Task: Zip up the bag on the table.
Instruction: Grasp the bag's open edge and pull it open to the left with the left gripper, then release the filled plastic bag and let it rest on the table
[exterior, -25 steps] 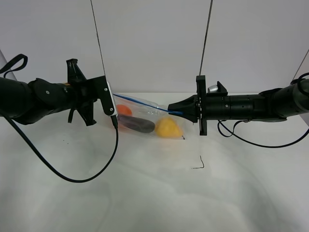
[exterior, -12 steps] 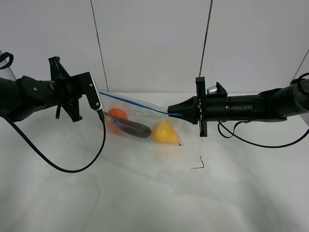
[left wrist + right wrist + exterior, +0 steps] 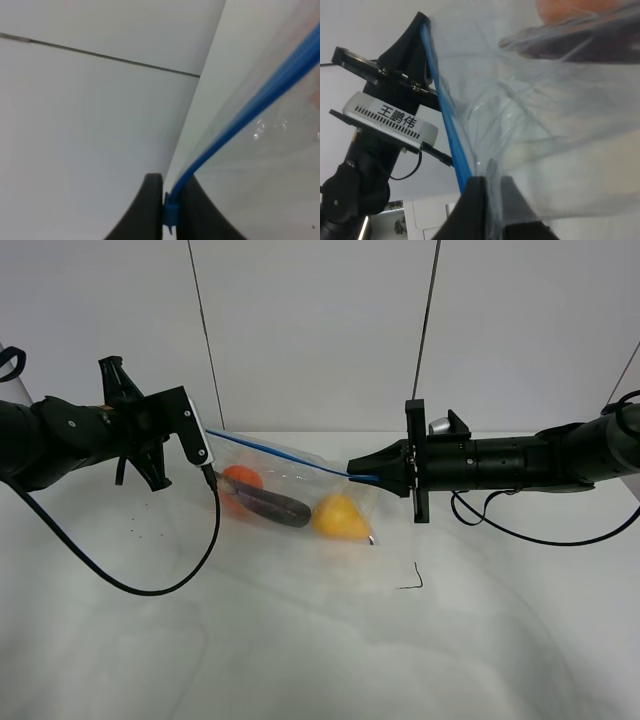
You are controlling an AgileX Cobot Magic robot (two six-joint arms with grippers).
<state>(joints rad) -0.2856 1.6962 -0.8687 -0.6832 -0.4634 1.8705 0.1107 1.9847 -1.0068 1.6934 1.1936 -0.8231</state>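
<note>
The clear plastic bag hangs stretched between my two grippers just above the white table. It holds an orange, a purple eggplant and a yellow pear. Its blue zipper strip runs taut along the top edge. My left gripper is shut on the zipper's blue slider at the bag's left end, as the left wrist view shows. My right gripper is shut on the bag's right corner, seen in the right wrist view.
A small black corner mark lies on the table in front of the right gripper. The left arm's black cable loops down onto the table. A grey panelled wall stands behind.
Over the last second my left gripper has moved left along the zipper strip, and the bag has stretched out with the fruit shifting left. The right gripper has stayed still.
</note>
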